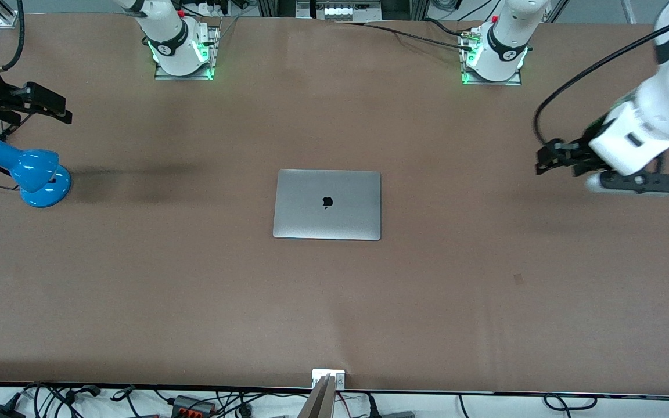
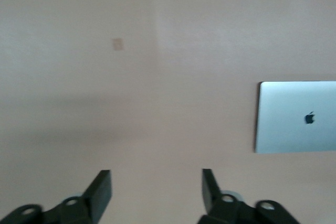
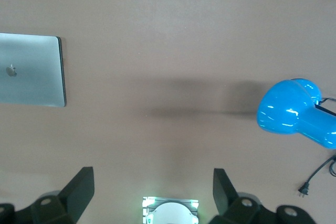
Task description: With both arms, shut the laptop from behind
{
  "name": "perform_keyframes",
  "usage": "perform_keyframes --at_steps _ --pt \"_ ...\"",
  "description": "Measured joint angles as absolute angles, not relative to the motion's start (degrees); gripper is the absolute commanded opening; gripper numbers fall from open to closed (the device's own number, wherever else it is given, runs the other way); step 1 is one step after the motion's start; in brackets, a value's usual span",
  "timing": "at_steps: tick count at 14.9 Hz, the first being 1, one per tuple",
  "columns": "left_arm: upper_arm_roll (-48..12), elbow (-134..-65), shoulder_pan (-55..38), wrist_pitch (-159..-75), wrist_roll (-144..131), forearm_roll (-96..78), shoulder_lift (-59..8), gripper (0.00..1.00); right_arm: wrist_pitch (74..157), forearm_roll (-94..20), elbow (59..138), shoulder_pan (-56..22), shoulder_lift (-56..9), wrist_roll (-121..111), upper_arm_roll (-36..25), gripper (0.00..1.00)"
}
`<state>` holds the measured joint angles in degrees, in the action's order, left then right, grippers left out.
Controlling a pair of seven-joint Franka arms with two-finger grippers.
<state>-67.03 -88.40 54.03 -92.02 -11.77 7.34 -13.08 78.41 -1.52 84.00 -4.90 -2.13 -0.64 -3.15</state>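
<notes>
Jaws of both grippers stand parted with nothing between them. From the front, one slim silver-grey laptop (image 1: 327, 204) with a small black apple logo lies shut, lid flat, at the middle of the brown table (image 1: 195, 302). Two white jointed arms show: the left gripper (image 1: 546, 158) hangs over the table's left-arm end, its forearm slanting in from the edge; the right gripper (image 1: 44, 104) hangs above one blue desk lamp (image 1: 29, 171) at the right-arm end. Both are well apart from the laptop.

Left wrist view: the black fingers (image 2: 100, 192) spread over bare table, laptop (image 2: 294, 117) off to one side.

Right wrist view: fingers (image 3: 79, 190) likewise spread, with laptop (image 3: 31, 70) and lamp (image 3: 294, 111) at opposite edges.
</notes>
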Motion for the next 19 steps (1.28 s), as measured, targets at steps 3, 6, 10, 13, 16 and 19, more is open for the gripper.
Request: perform_keyframes --at_steps 3,6,10,13,16,19 --pt "-64.04 -86.96 55.53 -88.89 -7.34 5.98 -9.96 1.00 83.45 -0.46 89.39 0.40 1.20 -0.63 2.81 1.00" --pt "-64.00 -86.29 55.29 -87.50 -7.33 5.98 -9.80 1.00 85.63 -0.37 93.32 1.57 3.23 -0.52 3.36 1.00" --pt "-63.93 -86.28 54.90 -87.00 -7.38 5.98 -9.76 1.00 90.94 -0.37 98.73 1.94 3.98 -0.50 3.39 1.00" --pt "-59.00 -86.27 49.36 -86.87 -8.24 5.97 -8.47 1.00 92.51 -0.38 100.46 1.93 4.34 -0.42 3.63 1.00" --pt "-55.77 -86.28 44.22 -86.37 -10.09 5.97 -7.31 1.00 92.50 -0.38 100.47 2.01 4.65 -0.28 3.57 1.00" --pt "-54.07 -86.30 44.05 -85.46 -9.30 5.90 -6.99 1.00 92.52 -0.38 100.47 2.08 4.76 -0.28 3.43 1.00"
